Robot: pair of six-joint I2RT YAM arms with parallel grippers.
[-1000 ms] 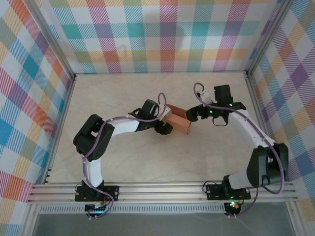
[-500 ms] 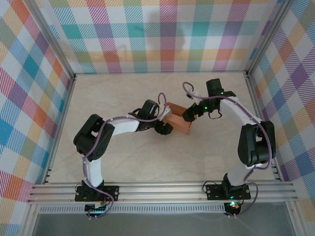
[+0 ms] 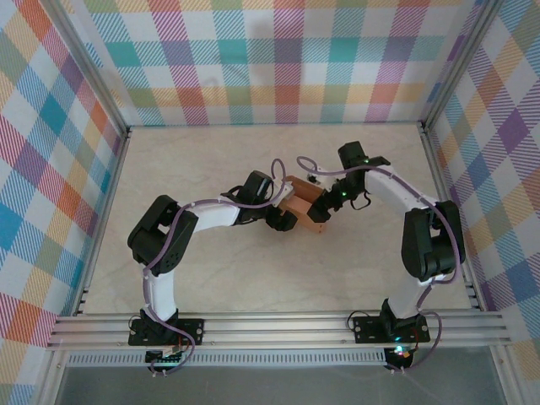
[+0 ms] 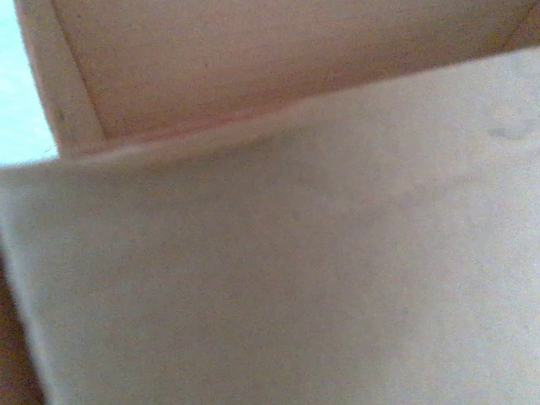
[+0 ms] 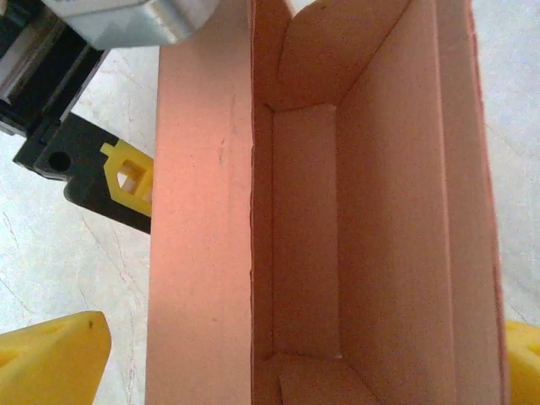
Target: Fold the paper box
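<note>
From above, the paper box [image 3: 304,208] sits near the middle of the table [image 3: 211,278], caught between my two arms. My left gripper [image 3: 284,218] is up against its left side and my right gripper [image 3: 323,202] is at its right side. The card is salmon-orange and plain.

My left wrist camera sits so close that the box [image 4: 295,253] is a pale, blurred sheet of card, with a fold line and a pinker inner wall along the top. From this I cannot tell whether my left claw is clenched or released.

My right wrist camera looks straight down into the open box [image 5: 371,211]: the floor, two long walls and a flap folded inward at each end. A wide flat panel runs along the left (I take it for an outer wall or flap). My right claw [image 5: 287,363] is released and spread wide, straddling the box. One yellow fingertip [image 5: 51,359] stands clear of the card, with bare table between — the other is just beside the right wall, at the frame's edge. My left claw's black finger with its yellow pad [image 5: 101,173] lies just beside that left panel.
</note>
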